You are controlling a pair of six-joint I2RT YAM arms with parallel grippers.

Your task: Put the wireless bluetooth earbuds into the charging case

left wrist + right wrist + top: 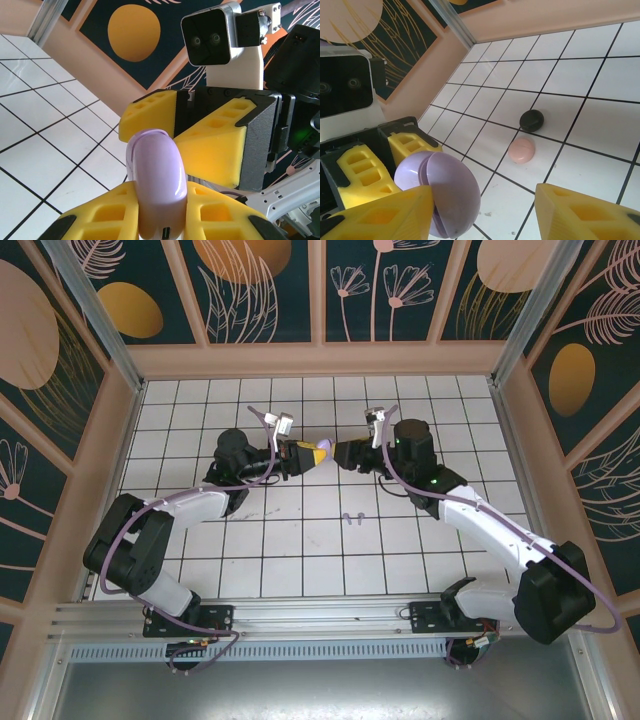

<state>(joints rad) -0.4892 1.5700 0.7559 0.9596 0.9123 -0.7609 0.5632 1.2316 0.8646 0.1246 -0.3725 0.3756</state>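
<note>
While the left hand (160, 220) clamps the lavender case (155, 175), the right hand (482, 197) stands open facing it.

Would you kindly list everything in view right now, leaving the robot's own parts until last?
lavender charging case: one, lavender, clamped in the left tool above the tiles.
lavender earbuds: two, lavender, loose on the tiles, closer to the near edge than the tools.
black case: one, black, on the tiles.
pink case: one, pale pink, on the tiles just beside the black case.
tiled table: one, white with dark lines, under everything.
wall panels: several, dark teal with orange and pink shapes, around the table.
left tool: one, yellow and black, shut on the lavender charging case.
right tool: one, yellow and black, open, facing that case.
</note>
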